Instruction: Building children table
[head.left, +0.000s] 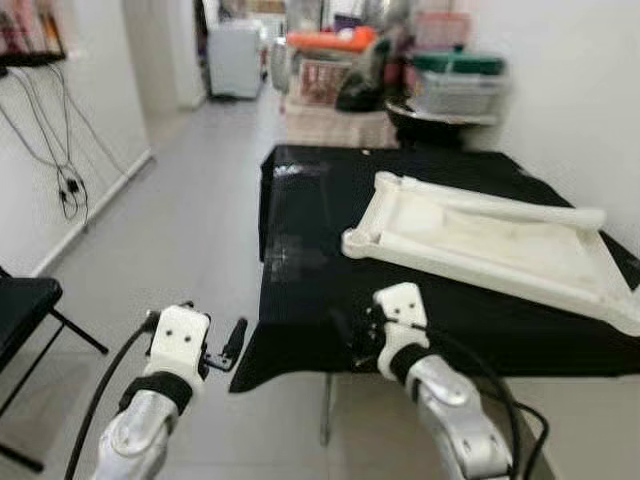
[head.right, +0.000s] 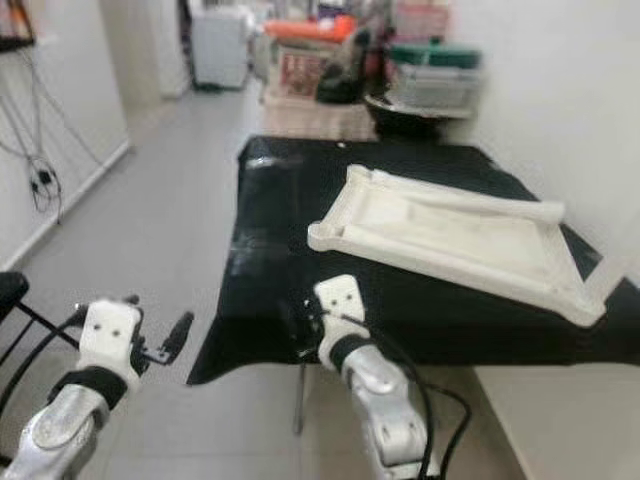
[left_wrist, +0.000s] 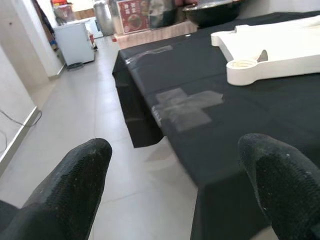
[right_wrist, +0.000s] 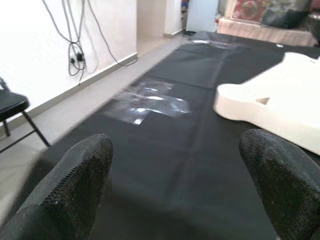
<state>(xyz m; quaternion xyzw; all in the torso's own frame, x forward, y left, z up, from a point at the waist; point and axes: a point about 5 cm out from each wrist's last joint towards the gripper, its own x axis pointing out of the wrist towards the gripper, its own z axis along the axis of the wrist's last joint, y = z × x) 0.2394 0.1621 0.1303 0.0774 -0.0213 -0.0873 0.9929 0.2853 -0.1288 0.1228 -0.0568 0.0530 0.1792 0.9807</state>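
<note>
I hold both sets of jaws apart, left gripper (head.left: 232, 345) off the table (head.left: 300, 290) edge, right gripper (right_wrist: 175, 190) over it, facing the white tabletop (head.left: 480, 240) at two o'clock, ready to grasp it.

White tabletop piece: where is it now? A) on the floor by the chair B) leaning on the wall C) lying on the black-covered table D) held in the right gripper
C: the white tabletop piece lies flat on the black-covered table, with the open right gripper at the table's near edge, not touching it.
</note>
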